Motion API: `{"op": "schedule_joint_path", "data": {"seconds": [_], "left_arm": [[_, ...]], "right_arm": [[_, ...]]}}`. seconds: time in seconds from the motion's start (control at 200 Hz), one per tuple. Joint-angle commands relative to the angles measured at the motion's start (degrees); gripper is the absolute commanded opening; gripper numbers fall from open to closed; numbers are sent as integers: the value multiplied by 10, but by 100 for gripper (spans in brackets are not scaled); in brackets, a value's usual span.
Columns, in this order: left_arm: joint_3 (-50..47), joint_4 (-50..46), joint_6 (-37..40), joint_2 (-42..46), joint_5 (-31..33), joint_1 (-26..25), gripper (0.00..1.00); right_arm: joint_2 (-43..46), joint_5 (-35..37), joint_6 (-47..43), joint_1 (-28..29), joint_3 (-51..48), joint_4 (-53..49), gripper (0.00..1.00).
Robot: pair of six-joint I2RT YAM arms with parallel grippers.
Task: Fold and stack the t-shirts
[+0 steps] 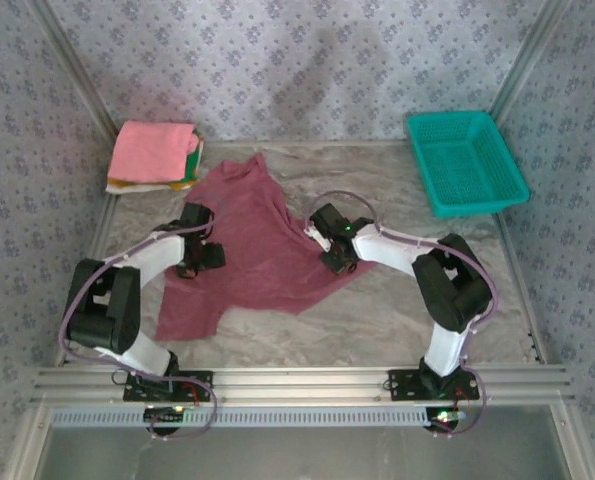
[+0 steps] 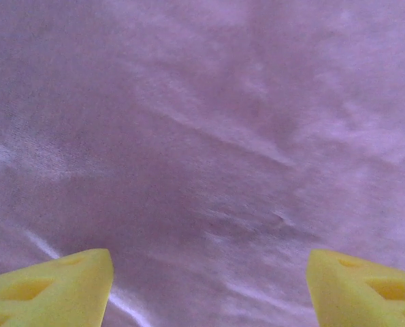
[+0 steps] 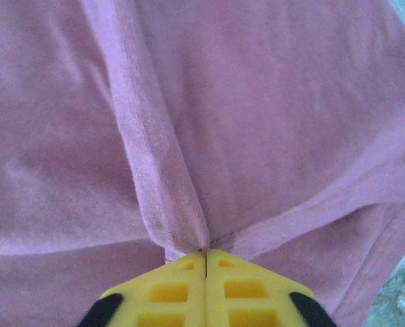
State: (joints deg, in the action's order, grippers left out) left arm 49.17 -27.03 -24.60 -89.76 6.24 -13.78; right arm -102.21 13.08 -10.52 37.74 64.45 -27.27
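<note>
Yellow fingertips of the right gripper (image 3: 206, 253), cut off at the bottom edge of its wrist view, press together on a raised ridge of the maroon t-shirt (image 3: 270, 102). The left gripper (image 2: 209, 255) stands with its fingers apart in the bottom corners, over blurred maroon cloth. From above, the shirt lies crumpled at the middle of the table (image 1: 407, 310), both wrists covering parts of it. Folded shirts (image 1: 155, 155) sit upper left, a teal basket (image 1: 465, 160) upper right.

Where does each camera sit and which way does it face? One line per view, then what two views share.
Top external: above and behind, looking down at the table; left arm and right arm show.
Left wrist: on the left arm, facing the maroon shirt; the open left hand shows.
Right wrist: on the right arm, facing the shirt; the right hand pinches a fold.
Shared: both wrist views see that shirt.
</note>
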Motion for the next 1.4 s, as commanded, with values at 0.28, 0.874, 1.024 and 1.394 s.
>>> {"op": "schedule_joint_path", "data": {"seconds": [0.28, 0.874, 1.024, 1.394], "left_arm": [[-5, 19, -1, -20, 0, 17, 74], [69, 18, 25, -3, 34, 18, 76], [91, 19, 29, -27, 50, 19, 77], [125, -5, 34, -47, 52, 22, 83]], "right_arm": [[35, -29, 22, -54, 68, -9, 0], [-132, -27, 51, -235, 369, 42, 0], [-264, -26, 59, -263, 555, -8, 0], [-414, 12, 93, -299, 886, -102, 86]]}}
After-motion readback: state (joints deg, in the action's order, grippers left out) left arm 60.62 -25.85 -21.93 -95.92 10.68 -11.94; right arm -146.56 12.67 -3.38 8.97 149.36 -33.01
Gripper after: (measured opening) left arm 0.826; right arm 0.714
